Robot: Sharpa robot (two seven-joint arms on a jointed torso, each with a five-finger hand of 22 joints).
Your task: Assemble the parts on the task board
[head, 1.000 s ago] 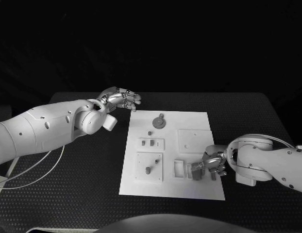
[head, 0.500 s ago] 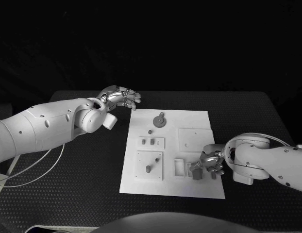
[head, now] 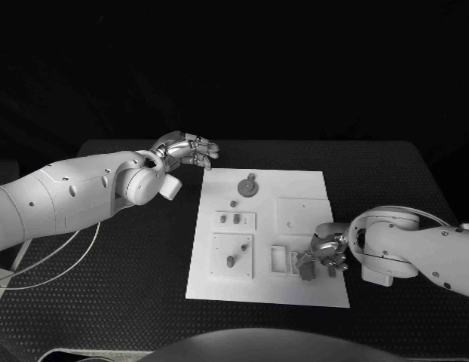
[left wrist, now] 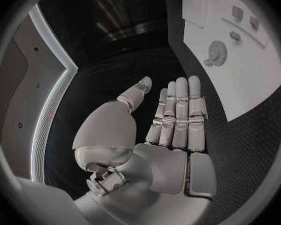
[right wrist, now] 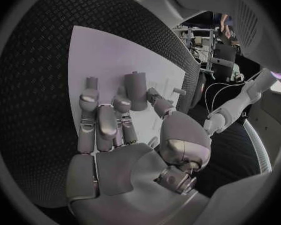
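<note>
Your right hand (head: 327, 255) is on a grey part (head: 306, 266) at the near right of the task board (head: 267, 298).

In your right wrist view, that part (right wrist: 137, 90) is a short upright cylinder with the fingertips (right wrist: 123, 104) closed around it and the thumb on its other side, so the hand holds it over the white task board (right wrist: 97, 60). In your head view the board lies in the middle of the black table (head: 115, 302); it carries a round toothed part (head: 248, 186) at its far end and several small pieces on raised flat plates toward you. Your left hand (head: 189, 153) hovers off the board's far left corner, over the table. In your left wrist view, its fingers (left wrist: 178, 115) lie straight, side by side, thumb apart, holding nothing.
</note>
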